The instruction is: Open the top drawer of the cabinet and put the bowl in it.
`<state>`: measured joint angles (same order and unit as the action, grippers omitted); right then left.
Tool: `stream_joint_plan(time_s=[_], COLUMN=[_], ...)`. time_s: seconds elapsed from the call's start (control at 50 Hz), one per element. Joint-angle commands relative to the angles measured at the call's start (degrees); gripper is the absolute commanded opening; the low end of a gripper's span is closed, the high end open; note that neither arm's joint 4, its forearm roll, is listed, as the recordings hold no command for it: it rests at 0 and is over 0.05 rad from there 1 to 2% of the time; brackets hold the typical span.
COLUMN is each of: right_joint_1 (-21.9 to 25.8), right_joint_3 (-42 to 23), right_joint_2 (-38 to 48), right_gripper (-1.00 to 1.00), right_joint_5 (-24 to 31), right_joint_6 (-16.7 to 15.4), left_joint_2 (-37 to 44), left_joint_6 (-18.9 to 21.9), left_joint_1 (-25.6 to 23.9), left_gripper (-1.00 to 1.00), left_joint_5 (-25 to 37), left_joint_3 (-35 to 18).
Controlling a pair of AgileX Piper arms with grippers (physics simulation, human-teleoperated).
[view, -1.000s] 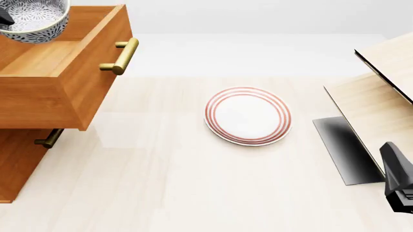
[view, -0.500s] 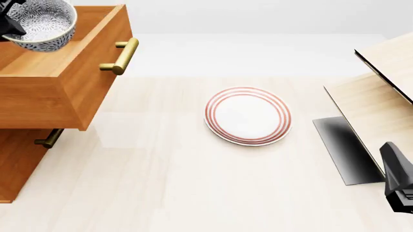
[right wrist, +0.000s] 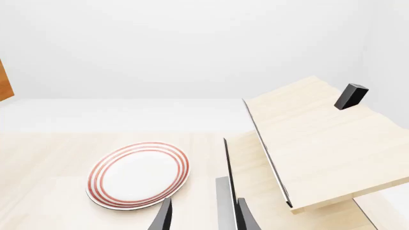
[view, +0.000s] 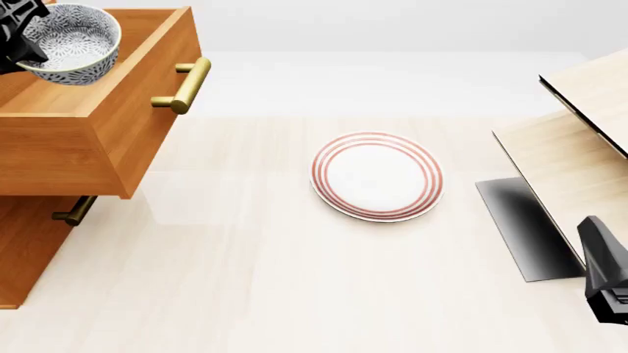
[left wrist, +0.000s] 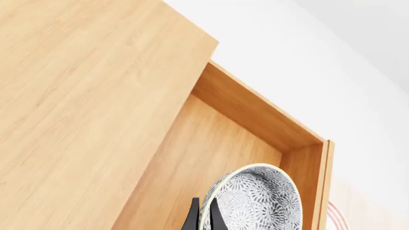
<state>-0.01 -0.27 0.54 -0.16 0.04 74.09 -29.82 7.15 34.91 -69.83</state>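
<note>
Top drawer [view: 93,110] of the cabinet [view: 29,250] pulled out at far left, brass handle [view: 184,84] toward the plate. Bowl [view: 70,43] now sits a touch further right and more level than half a second back, when it tipped harder toward the left; it hangs over the drawer's open box, rim pinched between the left gripper's [left wrist: 202,218] jaws, one finger inside, one outside. Red-ringed plate [view: 377,176] unmoved mid-table. Right gripper [right wrist: 203,218] unchanged at near right, jaws spread and holding nothing, beside the pale wood structure [view: 579,140]
</note>
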Motion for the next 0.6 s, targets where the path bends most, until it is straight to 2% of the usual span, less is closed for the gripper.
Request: stream_joint_plan(time_s=[0.02, 0.6], right_joint_1=[0.0, 0.0], right_joint_3=[0.0, 0.0], right_joint_2=[-0.1, -0.1], right_gripper=[1.0, 1.0], right_joint_5=[0.0, 0.0], right_joint_6=[0.0, 0.0], left_joint_2=[0.3, 1.2], left_joint_6=[-1.5, -5.6], left_joint_1=[0.1, 1.1], left_gripper=[-1.0, -1.0], left_joint_5=[-1.3, -5.0], left_joint_3=[-0.1, 3.6])
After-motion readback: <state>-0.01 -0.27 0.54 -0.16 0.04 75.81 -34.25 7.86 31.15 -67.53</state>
